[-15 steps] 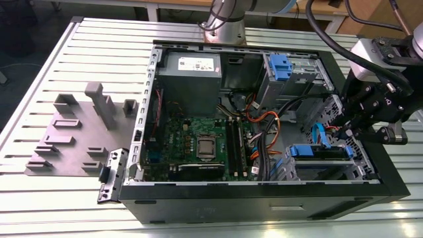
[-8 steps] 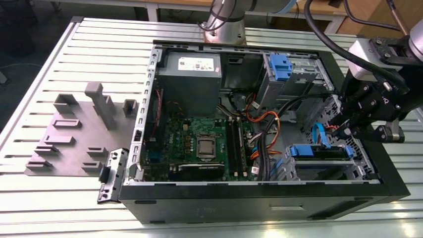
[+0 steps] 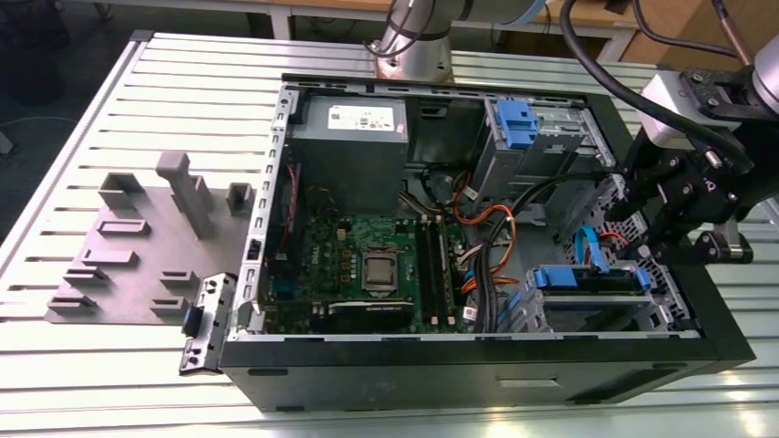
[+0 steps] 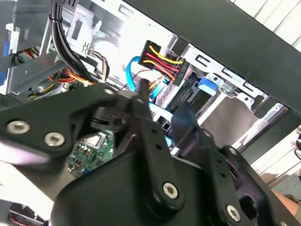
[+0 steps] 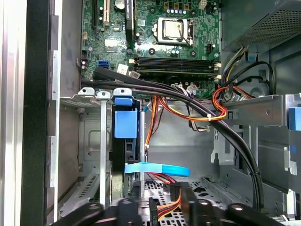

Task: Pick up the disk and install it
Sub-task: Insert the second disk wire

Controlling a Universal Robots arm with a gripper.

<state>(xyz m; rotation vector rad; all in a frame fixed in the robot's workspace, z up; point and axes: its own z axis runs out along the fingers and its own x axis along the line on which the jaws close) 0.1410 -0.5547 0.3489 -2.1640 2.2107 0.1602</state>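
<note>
Slatted metal table (image 3: 146,100) carries the open computer case (image 3: 487,365); my gripper (image 3: 694,214), empty, fingers apart, hovers beside the disk (image 3: 590,278) seated in its bay.

surface: white slatted metal table (image 3: 146,91) | beyond: wooden bench (image 3: 316,5) (far edge) | floor: dark

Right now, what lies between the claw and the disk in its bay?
In the first wrist view, a flat blue data cable crosses between the claw and the disk seated in the drive cage.
</note>
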